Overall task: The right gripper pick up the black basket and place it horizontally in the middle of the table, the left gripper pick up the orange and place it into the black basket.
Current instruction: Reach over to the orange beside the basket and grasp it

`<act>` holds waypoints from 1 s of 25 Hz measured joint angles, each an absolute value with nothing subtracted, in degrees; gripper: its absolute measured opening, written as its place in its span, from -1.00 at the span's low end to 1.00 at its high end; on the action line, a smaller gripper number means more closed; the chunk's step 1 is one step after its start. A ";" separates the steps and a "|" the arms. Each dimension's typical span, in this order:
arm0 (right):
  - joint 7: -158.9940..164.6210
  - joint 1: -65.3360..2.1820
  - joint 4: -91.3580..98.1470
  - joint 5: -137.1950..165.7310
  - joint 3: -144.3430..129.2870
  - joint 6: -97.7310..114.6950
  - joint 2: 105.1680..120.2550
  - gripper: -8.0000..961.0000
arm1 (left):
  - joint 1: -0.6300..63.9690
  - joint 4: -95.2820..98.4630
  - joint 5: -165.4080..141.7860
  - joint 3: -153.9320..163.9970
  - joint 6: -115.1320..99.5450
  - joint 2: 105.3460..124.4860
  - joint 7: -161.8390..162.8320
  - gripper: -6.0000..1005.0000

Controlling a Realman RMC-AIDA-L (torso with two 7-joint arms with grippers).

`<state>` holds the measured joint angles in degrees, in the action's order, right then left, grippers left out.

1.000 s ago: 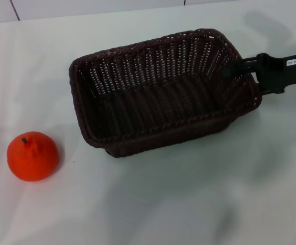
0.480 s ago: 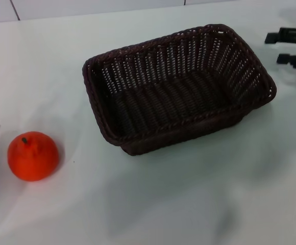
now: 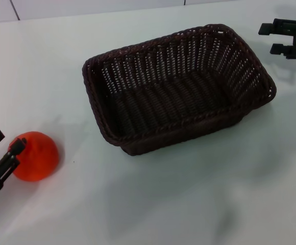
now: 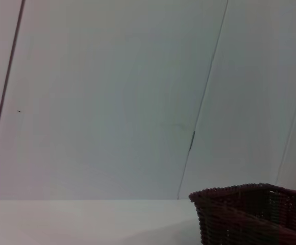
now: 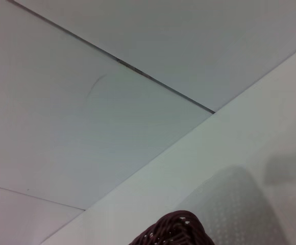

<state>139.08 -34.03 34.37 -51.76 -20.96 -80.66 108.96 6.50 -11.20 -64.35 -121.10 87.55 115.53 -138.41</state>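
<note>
The black basket (image 3: 178, 92) rests flat and upright on the white table (image 3: 189, 204), near the middle, empty inside. Its corner shows in the left wrist view (image 4: 250, 214) and its rim in the right wrist view (image 5: 171, 232). The orange (image 3: 35, 155) sits on the table at the front left. My left gripper (image 3: 6, 145) is open at the orange's left side, one finger crossing in front of it. My right gripper (image 3: 268, 38) is open and empty at the far right, clear of the basket.
A pale wall with thin seams (image 4: 199, 117) stands behind the table. Bare tabletop lies in front of the basket and between it and the orange.
The basket was set down and released, then stayed still. My right gripper has pulled back to the far right. My left gripper has come in from the left edge up to the orange.
</note>
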 joint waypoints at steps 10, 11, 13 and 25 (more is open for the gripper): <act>137.59 -33.68 32.69 -51.77 -21.15 -79.89 109.05 0.75 | 6.53 -11.25 -65.05 -121.03 87.71 116.38 -138.58 0.18; 137.59 -33.63 32.67 -51.77 -21.16 -79.88 109.09 0.75 | 6.58 -11.25 -65.08 -120.97 87.52 116.46 -138.65 0.18; 137.58 -33.53 32.64 -51.77 -21.15 -79.88 109.14 0.75 | 6.76 -11.25 -65.10 -120.68 87.06 116.61 -138.78 0.18; 137.54 -33.40 32.60 -51.82 -20.73 -80.50 109.60 0.75 | 7.47 -13.57 -65.13 -119.08 79.98 118.52 -138.85 0.16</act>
<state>137.54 -33.40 32.60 -51.82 -20.73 -80.50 109.60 7.47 -13.57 -65.13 -119.08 79.98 118.52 -138.85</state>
